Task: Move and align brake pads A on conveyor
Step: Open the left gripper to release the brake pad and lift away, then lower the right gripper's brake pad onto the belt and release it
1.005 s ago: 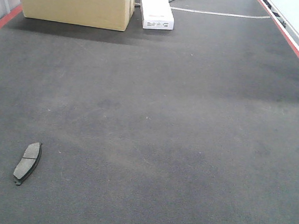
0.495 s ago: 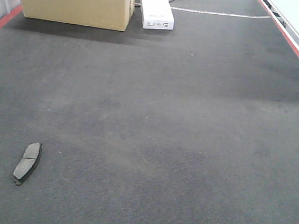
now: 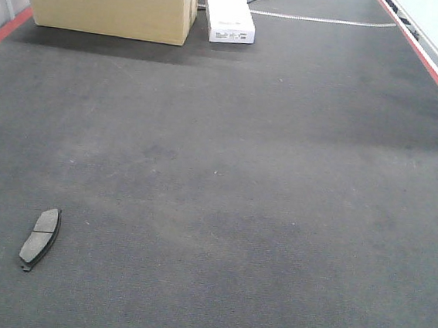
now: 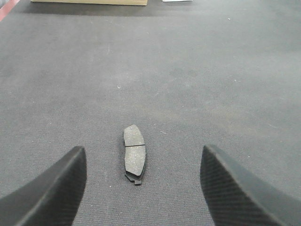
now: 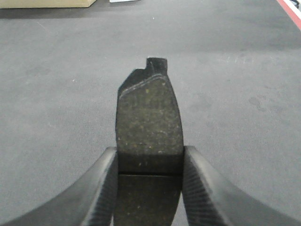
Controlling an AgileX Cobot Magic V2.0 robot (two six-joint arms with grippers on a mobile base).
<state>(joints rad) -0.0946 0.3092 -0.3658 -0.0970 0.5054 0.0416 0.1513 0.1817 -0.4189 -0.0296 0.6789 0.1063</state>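
One brake pad A [image 3: 39, 238] lies flat on the dark conveyor [image 3: 264, 176] at the front left, tab end toward me. The left wrist view shows that same pad [image 4: 134, 152] lying ahead of my left gripper [image 4: 142, 162], which is open and apart from it, with a finger on either side of the view. My right gripper [image 5: 149, 157] is shut on a second brake pad A [image 5: 148, 127], held by its long edges above the belt with its tab pointing away. Neither gripper shows in the front view.
A cardboard box [image 3: 110, 0] and a white oblong box [image 3: 228, 10] stand at the far end of the belt. Red edge strips [image 3: 434, 64] run along the belt's right side and far left corner [image 3: 3, 31].
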